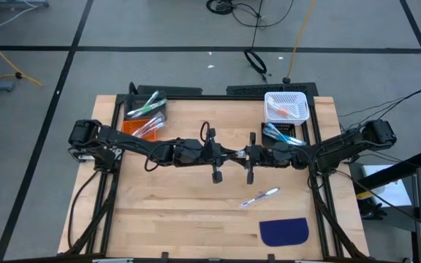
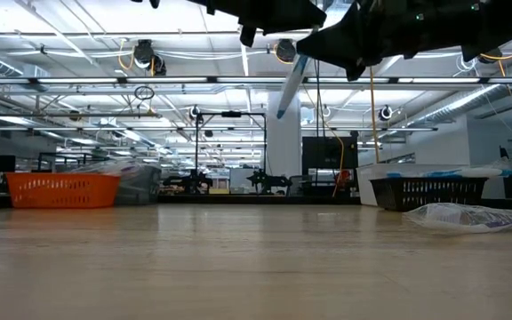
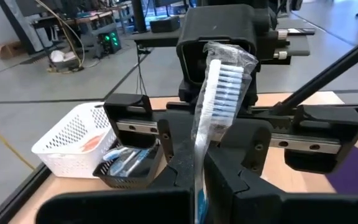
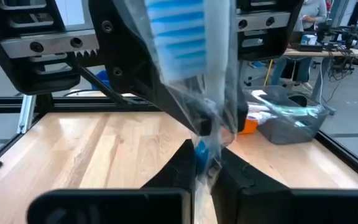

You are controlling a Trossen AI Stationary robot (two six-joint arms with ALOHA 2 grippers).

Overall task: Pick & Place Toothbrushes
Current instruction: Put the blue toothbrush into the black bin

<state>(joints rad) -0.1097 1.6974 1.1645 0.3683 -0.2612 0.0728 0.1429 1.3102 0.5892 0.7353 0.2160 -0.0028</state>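
Colour rundown: the table [image 1: 181, 212] is pale wood with a plank-strip grain, framed in black rails. Both arms are black. The toothbrush [image 3: 219, 93] held in the middle has blue-and-white striped bristles, in a clear shiny wrapper with a blue bit low on the handle. The loose toothbrush [image 1: 260, 197] on the table looks white and lilac. The mat [image 1: 283, 231] is dark blue. Bins: white lattice basket [image 1: 286, 107], black bin [image 1: 282, 134], orange bin [image 1: 139, 127], grey bin [image 1: 146, 108] with green-accented brushes.

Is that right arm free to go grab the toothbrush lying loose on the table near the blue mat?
Probably not yet. The path to the loose toothbrush looks open, but the right gripper is shut on a wrapped toothbrush that the left gripper also pinches.
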